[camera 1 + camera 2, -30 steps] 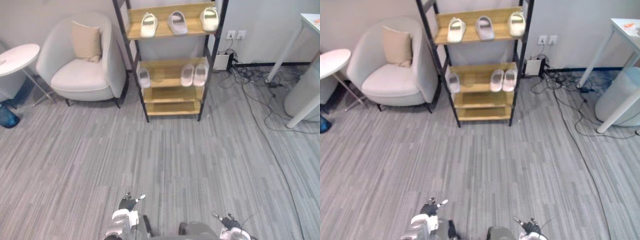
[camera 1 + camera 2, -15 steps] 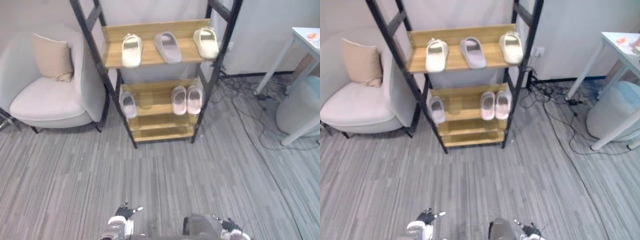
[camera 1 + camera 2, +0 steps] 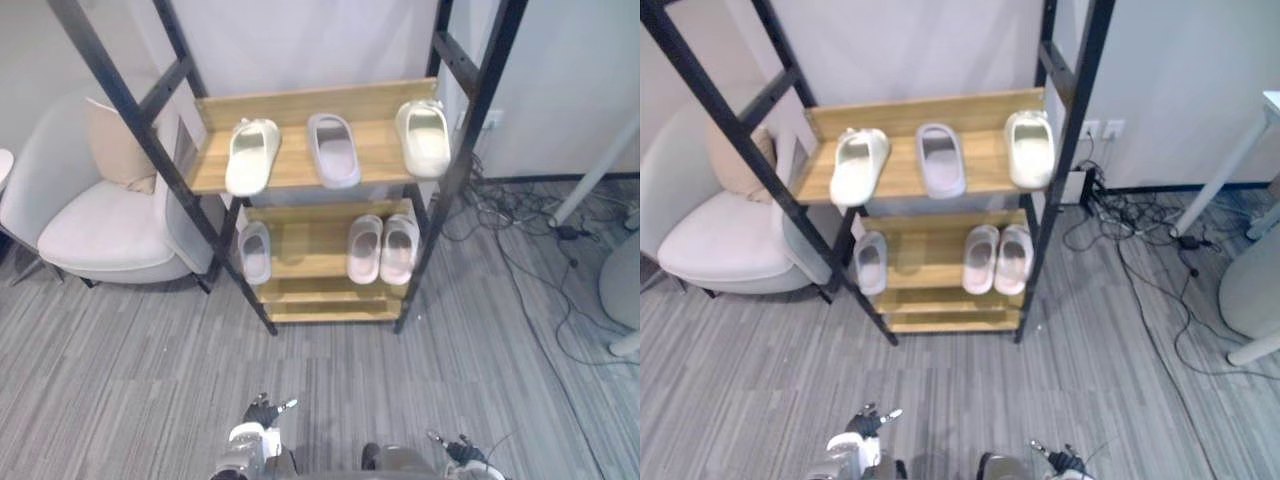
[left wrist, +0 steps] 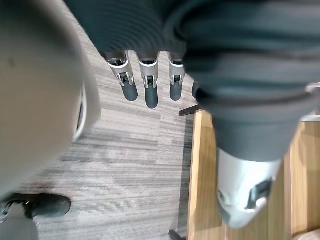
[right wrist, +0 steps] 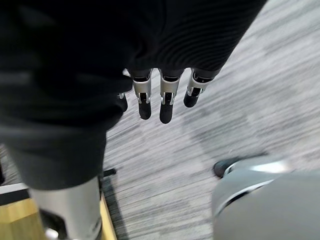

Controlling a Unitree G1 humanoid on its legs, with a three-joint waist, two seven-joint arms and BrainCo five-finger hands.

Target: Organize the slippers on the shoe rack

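A black-framed shoe rack (image 3: 320,172) with wooden shelves stands ahead on the grey floor. Its upper shelf holds a cream slipper (image 3: 252,155) at the left, a pale lilac slipper (image 3: 333,149) in the middle and a cream slipper (image 3: 424,137) at the right. On the shelf below lie a single pale slipper (image 3: 254,252) at the left and a pale pink pair (image 3: 384,248) at the right. My left hand (image 3: 262,412) and right hand (image 3: 457,446) hang low near the floor, well short of the rack. Both are open and hold nothing, with straight fingers (image 4: 146,89) and fingers (image 5: 166,102) over the carpet.
A pale armchair (image 3: 95,215) with a beige cushion (image 3: 115,150) stands close to the rack's left side. Cables (image 3: 540,240) trail over the floor to the right of the rack, near white table legs (image 3: 600,170). Open grey carpet (image 3: 330,380) lies between me and the rack.
The camera has come closer to the rack, which now looms larger and lower in view. The slippers lie as before. Both hands stay low and open.
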